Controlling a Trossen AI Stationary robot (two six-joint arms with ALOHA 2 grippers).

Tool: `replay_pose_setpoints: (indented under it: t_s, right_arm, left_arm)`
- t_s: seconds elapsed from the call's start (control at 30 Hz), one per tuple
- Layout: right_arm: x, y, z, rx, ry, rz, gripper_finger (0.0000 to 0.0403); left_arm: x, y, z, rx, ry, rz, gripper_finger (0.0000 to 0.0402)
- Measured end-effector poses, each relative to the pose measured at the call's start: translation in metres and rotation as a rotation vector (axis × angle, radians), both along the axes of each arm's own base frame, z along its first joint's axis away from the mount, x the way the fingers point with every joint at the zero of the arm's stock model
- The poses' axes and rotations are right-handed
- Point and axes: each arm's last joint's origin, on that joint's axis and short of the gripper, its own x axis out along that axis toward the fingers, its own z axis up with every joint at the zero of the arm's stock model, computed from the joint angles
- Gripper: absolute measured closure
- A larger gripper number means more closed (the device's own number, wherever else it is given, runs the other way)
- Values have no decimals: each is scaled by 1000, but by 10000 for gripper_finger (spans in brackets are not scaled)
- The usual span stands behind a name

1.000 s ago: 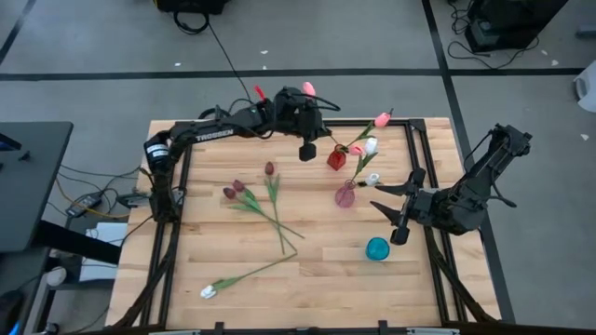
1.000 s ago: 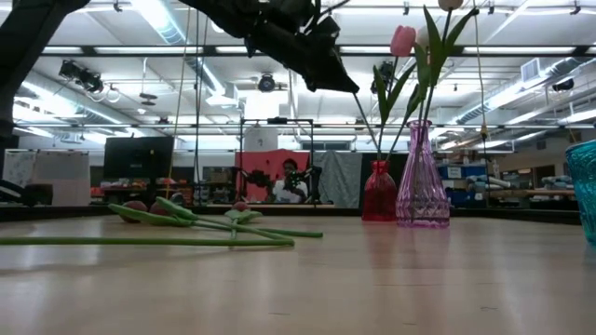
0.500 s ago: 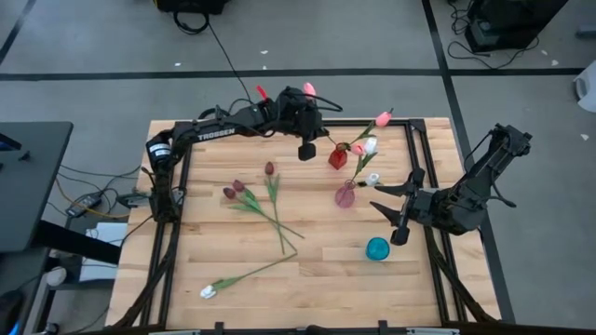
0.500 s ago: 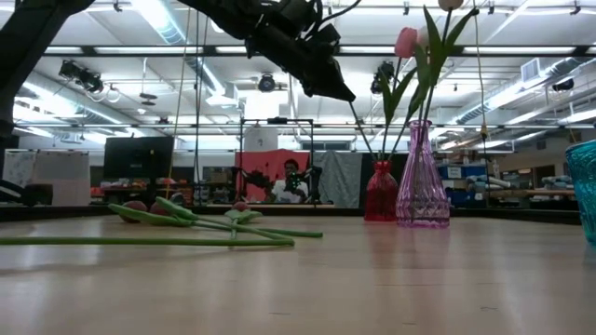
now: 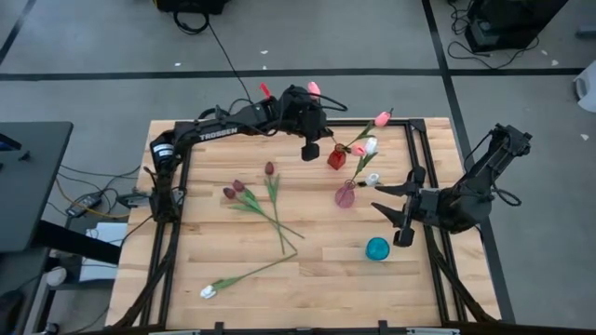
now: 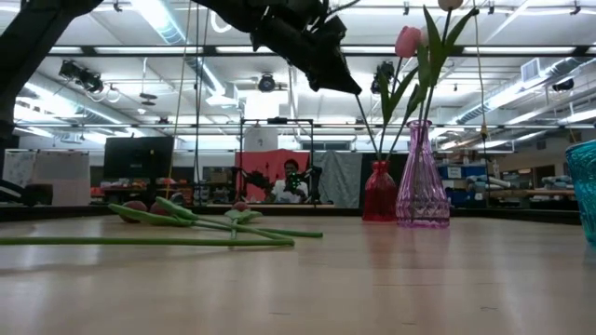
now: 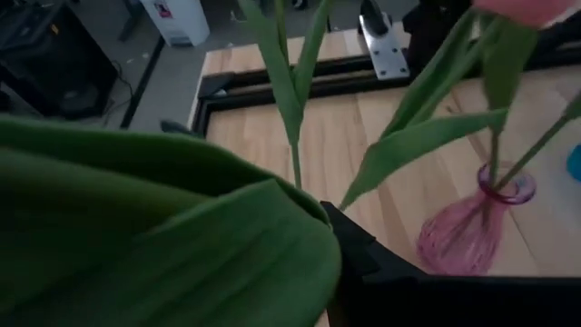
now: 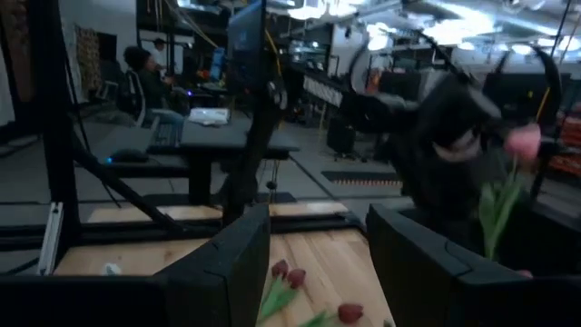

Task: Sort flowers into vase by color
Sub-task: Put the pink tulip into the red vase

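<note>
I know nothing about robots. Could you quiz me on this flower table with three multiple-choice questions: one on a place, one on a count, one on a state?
1. Where is the teal vase?
A. Beside the right arm
B. Under the left arm
C. On the floor

2. How many vases are on the table?
A. One
B. Three
C. Five

3. What are the left arm's fingers doing?
A. Open and empty
B. Gripping a vase
C. Shut on a pink tulip

Answers:
1 A: it sits on the wood just below that arm in the high view.
2 B: the red vase, the pink vase and the teal one.
3 C: the tulip's green leaf fills the left wrist view.
</note>
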Motion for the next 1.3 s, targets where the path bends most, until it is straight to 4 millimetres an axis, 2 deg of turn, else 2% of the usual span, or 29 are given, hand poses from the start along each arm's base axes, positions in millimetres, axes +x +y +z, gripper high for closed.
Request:
replay_pose_setpoints:
  t_s: [0.17, 0.27, 0.4, 0.57, 0.67, 0.87, 0.97, 1.07, 1.2, 1.3]
  right_arm:
    - [0, -1, 3, -26, -9, -5, 208]
    - [0, -1, 3, -25, -9, -6, 208]
    - [0, -1, 3, -27, -8, -4, 208]
    - [0, -1, 2, -31, -3, -6, 208]
    - [0, -1, 2, -32, 1, -6, 208]
    - [0, -1, 1, -28, 2, -6, 208]
    - [0, -1, 1, -23, 1, -8, 208]
    - [0, -1, 1, -21, 2, -13, 208]
    - [1, -2, 1, -21, 2, -21, 208]
    - [2, -3, 1, -14, 0, -27, 208]
  left_arm:
    - [23, 5, -17, -26, 70, -2, 396]
    - [34, 10, -20, -37, 104, -1, 396]
    - [43, 15, -16, -20, 108, -6, 396]
    - [49, 16, -26, -9, 139, -29, 391]
    - [50, 15, -26, 3, 132, -45, 358]
    - [49, 13, -27, 3, 163, -55, 233]
    - [44, 11, -33, 2, 236, -70, 187]
    - [38, 10, -36, 15, 317, -75, 168]
    - [31, 9, -30, 88, 393, -87, 164]
    - [26, 4, -31, 175, 489, -158, 164]
